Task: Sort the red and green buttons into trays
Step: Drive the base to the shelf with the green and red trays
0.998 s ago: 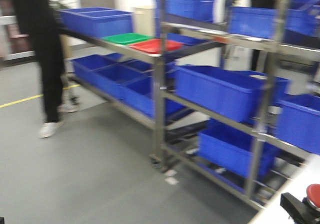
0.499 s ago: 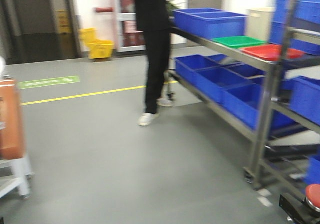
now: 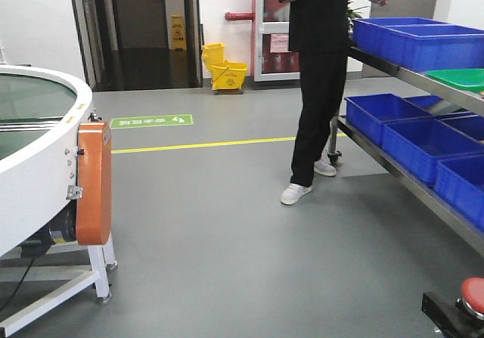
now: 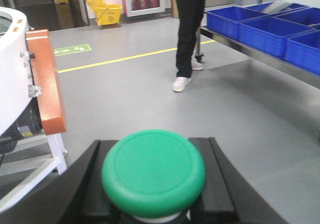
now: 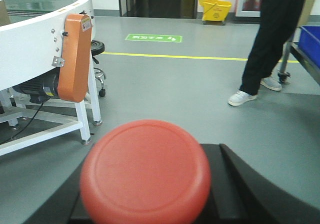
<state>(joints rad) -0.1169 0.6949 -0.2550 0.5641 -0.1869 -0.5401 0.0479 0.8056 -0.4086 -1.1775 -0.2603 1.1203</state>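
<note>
Green floor label point(image 3: 152, 120) carries white marks, unreadable; the yellow caution sign point(image 3: 177, 32) at the far doorway is too small to read. Green button point(image 4: 153, 171): smooth domed cap, clamped between the black fingers of the left gripper point(image 4: 154, 143). Red button point(image 5: 145, 179): same shape, pinched in the right gripper point(image 5: 150, 154). Green tray point(image 3: 457, 79) sits far right on the rack point(image 3: 412, 188), above blue crates point(image 3: 420, 137). Grey floor is open between the white round machine point(image 3: 38, 156) on the left and the rack; a person point(image 3: 318, 66) stands by the rack's far end.
</note>
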